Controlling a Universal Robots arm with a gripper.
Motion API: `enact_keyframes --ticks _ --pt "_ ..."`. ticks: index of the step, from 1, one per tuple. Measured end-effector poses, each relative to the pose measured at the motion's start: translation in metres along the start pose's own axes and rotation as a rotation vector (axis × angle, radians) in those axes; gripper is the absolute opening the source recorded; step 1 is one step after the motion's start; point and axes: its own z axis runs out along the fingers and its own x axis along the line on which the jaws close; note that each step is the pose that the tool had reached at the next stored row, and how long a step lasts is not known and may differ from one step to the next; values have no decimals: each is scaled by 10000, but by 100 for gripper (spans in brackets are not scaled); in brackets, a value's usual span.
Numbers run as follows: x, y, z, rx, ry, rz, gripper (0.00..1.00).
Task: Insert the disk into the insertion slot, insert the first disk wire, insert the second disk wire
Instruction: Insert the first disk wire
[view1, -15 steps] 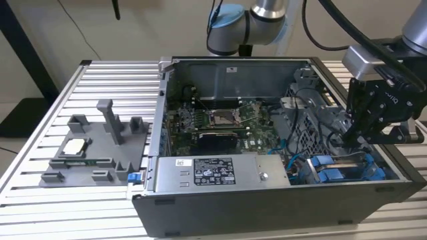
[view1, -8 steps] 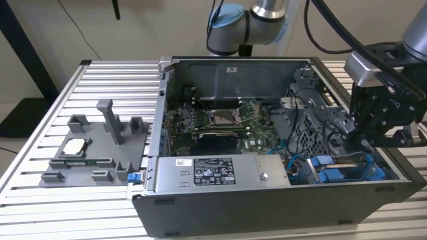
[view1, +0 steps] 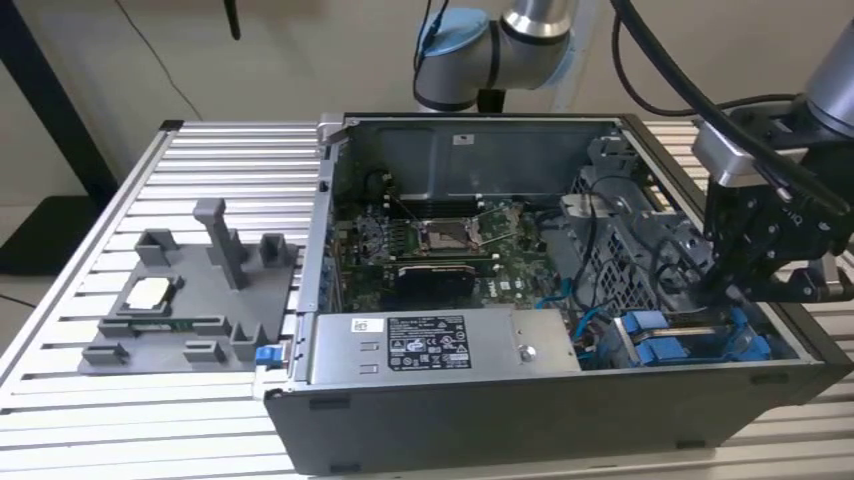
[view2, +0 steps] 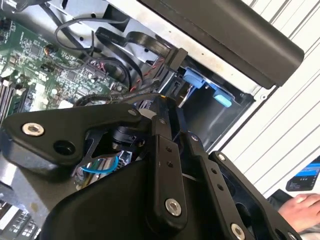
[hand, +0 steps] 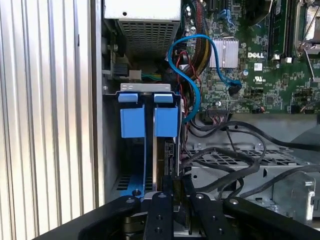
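- Your gripper (hand: 176, 194) hangs low inside the open computer case (view1: 534, 425), at the near corner on the exterior view's right. It is nearly closed, but whether it is grasping something you cannot tell.
- Straight ahead of it in the first wrist view is the disk (hand: 166, 119). It stands on edge in the insertion slot (hand: 148, 88) of the dark metal cage, its blue frame pushed in level with a second blue-fronted carrier (hand: 132, 119) just beside it. The two look alike. Taking the one in line with your gripper for the disk is a judgement.
- The relation to mind is the disk's long axis. It runs from the blue tabs, which face the power supply (view1: 441, 345) on the exterior view's left, toward the case's right wall. Your gripper sits over that right-hand end, away from the tabs.
- Black cables (hand: 235, 156) loop over the perforated cage top just beside the gripper. A blue cable (hand: 196, 102) arcs from the motherboard (hand: 260, 65) down past the tabs. You cannot tell whether any of them is plugged into the disk.
- As things lie, the disk step looks done and the work stands at the wires. That too is a judgement.
- Farther out, the grey fixture tray (view1: 187, 300) sits on the slatted counter (view1: 227, 150), well apart from the gripper on the exterior view's left.
- In the second wrist view, a person's hand (view2: 300, 206) rests outside the case.
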Motion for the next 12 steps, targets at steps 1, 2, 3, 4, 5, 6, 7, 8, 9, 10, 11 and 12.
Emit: enact_keyframes --ticks 1,2,3,4,5,6,7,8,9,10,11,12 --pt "0 -3 10 7 0 -2 19" --pt "1 -5 22 17 0 -1 19" --pt "2 -7 31 26 -1 -1 19" --pt "2 -8 35 30 0 -2 19" --pt "2 -9 36 31 3 -2 19" --pt "2 -9 40 32 1 -2 19" --pt "3 -9 47 32 -1 -2 19" --pt "3 -9 55 33 -2 -2 19" --pt "3 -9 62 36 -1 -2 19" --pt "3 -9 69 41 0 -3 19" --pt "4 -9 74 43 1 -4 19" --pt "4 -9 80 45 -1 -4 19"
